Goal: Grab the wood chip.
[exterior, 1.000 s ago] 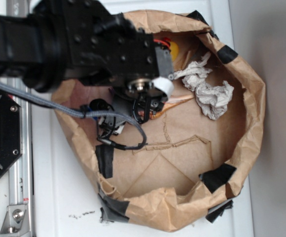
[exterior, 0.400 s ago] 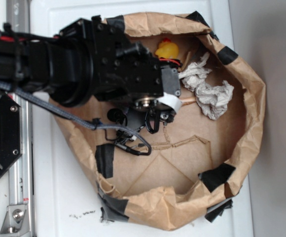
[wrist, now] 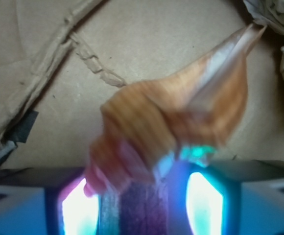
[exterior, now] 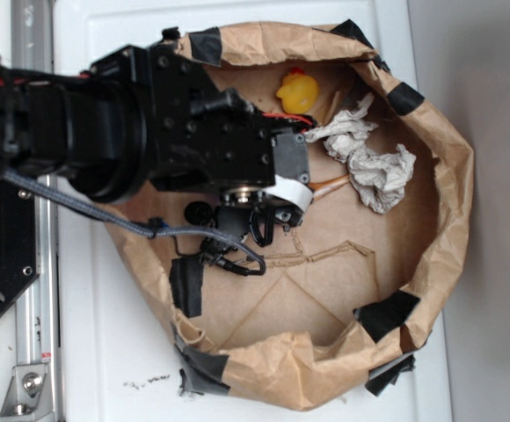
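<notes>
The white table (exterior: 105, 352) carries a wide brown paper bag (exterior: 431, 132), its rolled rim patched with black tape, and a few things sit inside that rim. The black robot arm (exterior: 105, 132) reaches in from the left of the exterior view and covers the upper left part of the bag floor, a grey braided cable looping beneath it. Right of the arm lies a crumpled wad of grey-white paper (exterior: 374, 167), and a small yellow rubber duck (exterior: 297, 90) stands near the bag's upper wall.

The gripper (wrist: 142, 205) points down at the bag floor. In the wrist view its two glowing pads stand close on either side of a dark gap at the bottom of the picture. Directly beyond the gap lies the tan-and-orange wood chip, its pointed tail aimed toward the crumpled paper; in the exterior view only that thin tail pokes out from under the arm.
</notes>
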`<move>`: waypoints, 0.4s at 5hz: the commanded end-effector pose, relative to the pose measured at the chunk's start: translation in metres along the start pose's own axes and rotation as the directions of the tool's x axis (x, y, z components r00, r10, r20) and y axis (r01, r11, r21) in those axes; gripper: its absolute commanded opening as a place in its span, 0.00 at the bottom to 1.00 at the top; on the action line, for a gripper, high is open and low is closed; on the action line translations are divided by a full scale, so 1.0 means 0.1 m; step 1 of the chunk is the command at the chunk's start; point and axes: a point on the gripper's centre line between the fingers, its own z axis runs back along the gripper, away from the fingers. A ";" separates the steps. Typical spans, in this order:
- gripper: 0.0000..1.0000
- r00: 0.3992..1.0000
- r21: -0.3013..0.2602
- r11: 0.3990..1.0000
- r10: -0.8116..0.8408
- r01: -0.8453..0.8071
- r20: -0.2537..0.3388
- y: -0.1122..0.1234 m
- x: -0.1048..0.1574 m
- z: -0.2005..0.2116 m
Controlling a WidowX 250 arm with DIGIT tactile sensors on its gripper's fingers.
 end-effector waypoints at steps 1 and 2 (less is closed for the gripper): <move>0.00 1.000 -0.023 1.000 0.003 -0.004 -0.010 -0.11 -0.05 -0.02; 0.00 1.000 -0.028 0.999 0.028 -0.028 0.012 -0.10 -0.08 0.09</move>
